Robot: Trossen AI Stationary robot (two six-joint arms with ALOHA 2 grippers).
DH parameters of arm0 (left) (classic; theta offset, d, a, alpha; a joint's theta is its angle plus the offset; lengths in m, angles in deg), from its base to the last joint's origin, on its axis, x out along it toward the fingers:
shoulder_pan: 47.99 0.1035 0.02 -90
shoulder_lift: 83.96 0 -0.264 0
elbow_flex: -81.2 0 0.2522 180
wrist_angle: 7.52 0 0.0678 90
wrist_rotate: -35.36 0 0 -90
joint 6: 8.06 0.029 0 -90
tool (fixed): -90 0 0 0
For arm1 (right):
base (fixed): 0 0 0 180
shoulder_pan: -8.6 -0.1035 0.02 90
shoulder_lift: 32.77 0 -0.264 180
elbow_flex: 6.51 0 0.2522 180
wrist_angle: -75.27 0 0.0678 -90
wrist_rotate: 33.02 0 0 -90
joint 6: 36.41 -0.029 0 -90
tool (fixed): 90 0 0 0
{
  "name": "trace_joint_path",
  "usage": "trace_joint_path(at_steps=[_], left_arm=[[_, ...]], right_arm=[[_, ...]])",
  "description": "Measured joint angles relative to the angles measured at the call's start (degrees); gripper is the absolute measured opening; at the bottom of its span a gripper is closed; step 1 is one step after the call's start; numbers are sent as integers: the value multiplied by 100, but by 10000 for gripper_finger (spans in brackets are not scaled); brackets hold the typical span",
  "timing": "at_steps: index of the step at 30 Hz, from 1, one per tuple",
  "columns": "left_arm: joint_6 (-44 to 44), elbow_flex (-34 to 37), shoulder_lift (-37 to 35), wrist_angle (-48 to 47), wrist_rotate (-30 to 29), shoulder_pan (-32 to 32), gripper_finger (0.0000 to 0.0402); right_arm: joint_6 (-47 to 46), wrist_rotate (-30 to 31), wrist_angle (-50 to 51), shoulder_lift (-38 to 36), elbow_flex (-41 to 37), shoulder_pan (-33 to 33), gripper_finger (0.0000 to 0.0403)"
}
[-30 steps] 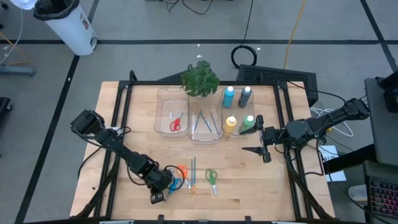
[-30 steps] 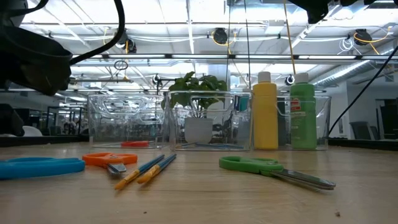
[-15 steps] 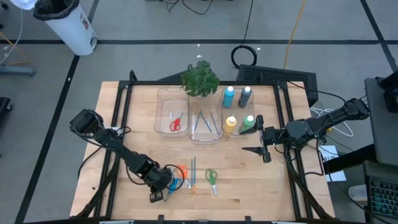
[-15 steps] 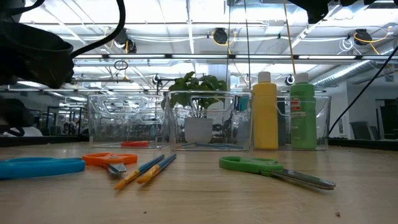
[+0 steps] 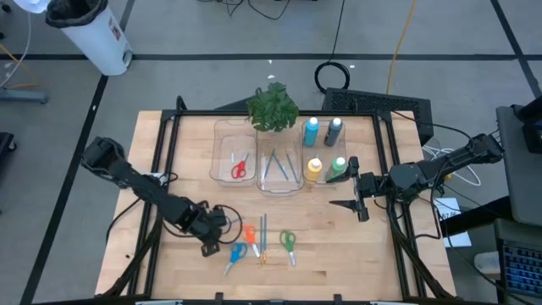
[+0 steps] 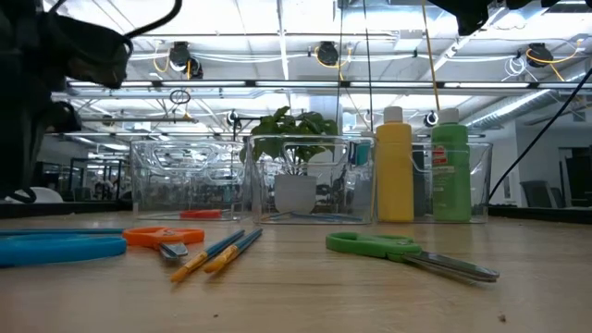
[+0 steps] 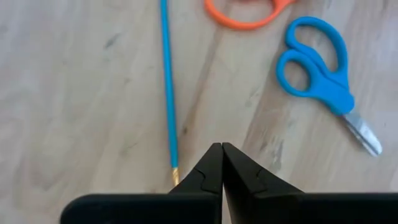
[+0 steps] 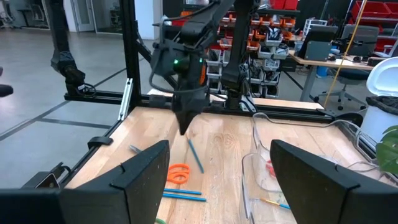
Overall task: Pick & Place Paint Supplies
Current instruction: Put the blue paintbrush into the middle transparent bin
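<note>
Our left gripper's fingers are pressed together on nothing, hanging just above the wood beside the blue scissors and a blue brush. Moving right, the orange scissors, two more brushes and the green scissors lie loose near the front edge, so we judge about half the job left. Behind them, red scissors sit in the left bin, brushes in the middle one, four bottles in the right one. The left arm reaches low from the table's left edge; our right gripper waits spread wide, empty, beside the bottles.
</note>
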Motion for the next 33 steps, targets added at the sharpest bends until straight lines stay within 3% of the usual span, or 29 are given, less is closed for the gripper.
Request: trace_joint_path(at_steps=[9,14,19,22,27,33], left_arm=[[-816,-9,-268,-1236,-272,-302,25],[-1300,20,-159,-1201,-449,-406,97],[-1137,72,-67,-1199,-694,-482,178],[-1084,136,37,-1174,-597,-493,206],[-1089,298,217,-1099,-404,-493,211],[-864,590,294,-377,-382,-493,176]], right_arm=[[0,-1,0,0,0,0,270],[0,-1,2,0,0,0,270],[0,-2,2,0,0,-2,270],[-56,-2,2,0,0,0,270],[-98,-2,2,0,0,-2,270],[-92,-2,2,0,0,0,270]])
